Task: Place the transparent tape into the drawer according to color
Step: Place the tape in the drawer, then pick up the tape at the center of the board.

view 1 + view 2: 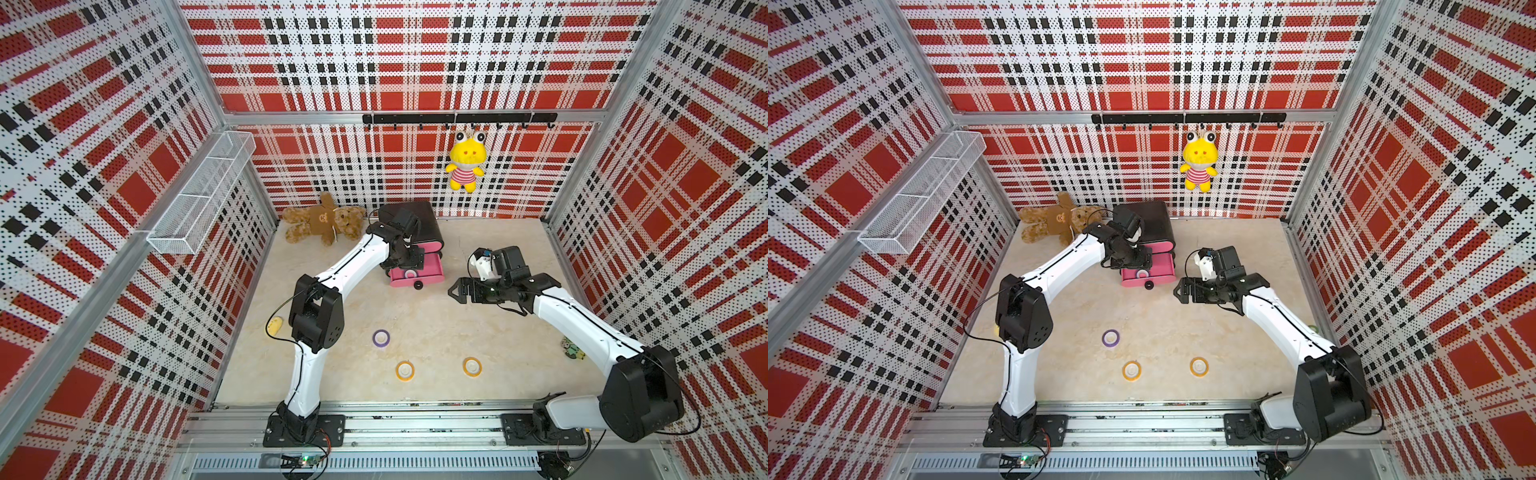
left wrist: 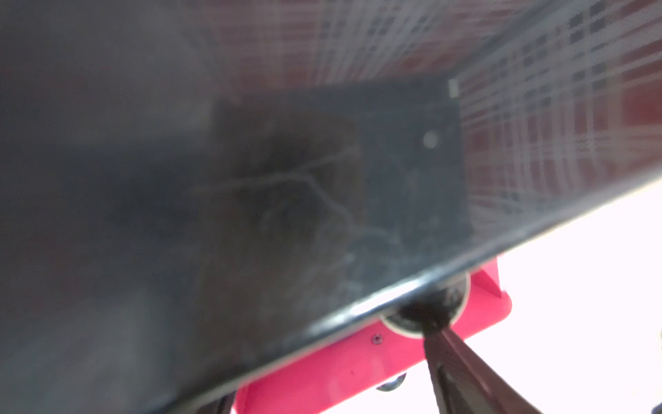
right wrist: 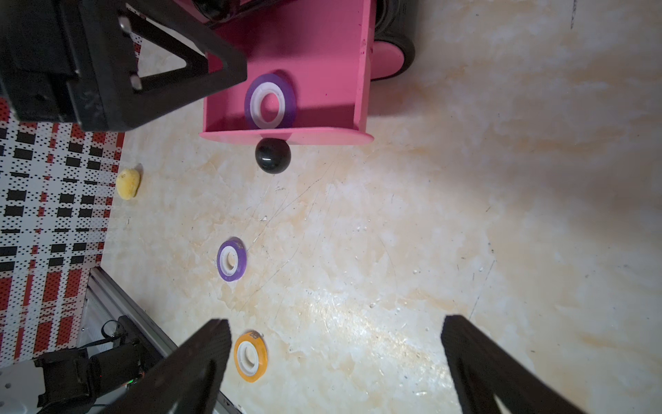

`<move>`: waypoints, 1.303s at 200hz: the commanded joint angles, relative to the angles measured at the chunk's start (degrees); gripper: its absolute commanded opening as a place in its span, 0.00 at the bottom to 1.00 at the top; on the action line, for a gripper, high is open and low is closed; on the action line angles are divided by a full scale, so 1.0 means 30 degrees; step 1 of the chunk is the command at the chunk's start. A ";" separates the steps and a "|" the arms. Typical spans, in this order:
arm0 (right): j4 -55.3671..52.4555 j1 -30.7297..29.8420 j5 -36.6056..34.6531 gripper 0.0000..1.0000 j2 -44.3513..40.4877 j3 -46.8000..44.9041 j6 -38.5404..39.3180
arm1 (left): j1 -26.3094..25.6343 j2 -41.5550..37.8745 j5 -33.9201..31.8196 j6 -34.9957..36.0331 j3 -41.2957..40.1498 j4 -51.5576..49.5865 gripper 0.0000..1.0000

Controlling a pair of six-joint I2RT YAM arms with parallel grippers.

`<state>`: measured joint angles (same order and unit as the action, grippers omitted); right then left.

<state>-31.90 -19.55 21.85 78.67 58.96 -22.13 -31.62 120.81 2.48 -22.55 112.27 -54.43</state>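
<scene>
right wrist view gives the clearest look: each roll is a small glossy ring with a white core, lying flat. four show in all, two purple and two orange. left tool (image 1: 409,266) hangs over the single pulled-out pink drawer (image 3: 322,43) of the one black chest (image 1: 428,224), jaws apart and holding nothing. one finger (image 3: 215,80) ends just beside the purple tape ring (image 3: 270,101), which lies on the drawer floor behind the round black knob (image 3: 273,155). on the counter (image 1: 457,324), left to right in both top views: second purple ring (image 1: 381,338), orange ring (image 1: 404,370), second orange ring (image 1: 472,367), all apart. right tool (image 3: 333,344) hovers wide, empty.
</scene>
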 commanded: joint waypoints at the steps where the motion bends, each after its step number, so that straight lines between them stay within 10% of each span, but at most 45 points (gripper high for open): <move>1: -0.0163 0.0218 0.0009 1.00 -0.0301 -0.0082 0.0119 | -0.0180 -0.0144 -0.0287 0.0081 0.0899 0.0245 0.87; 77: 0.0043 0.0217 0.0450 1.00 0.0230 -0.0002 0.0138 | -0.0984 -0.3576 -0.1398 0.0031 0.0177 0.0349 0.99; 260: 0.0203 0.0083 0.0906 1.00 -0.0084 -0.0696 0.0156 | -0.4697 -1.3254 -0.0973 -0.5287 -1.6723 0.1944 0.99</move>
<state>-31.81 -19.46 24.10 79.07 57.30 -22.06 -45.58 82.24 -0.95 -36.34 64.95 -50.33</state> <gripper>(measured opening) 0.999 0.992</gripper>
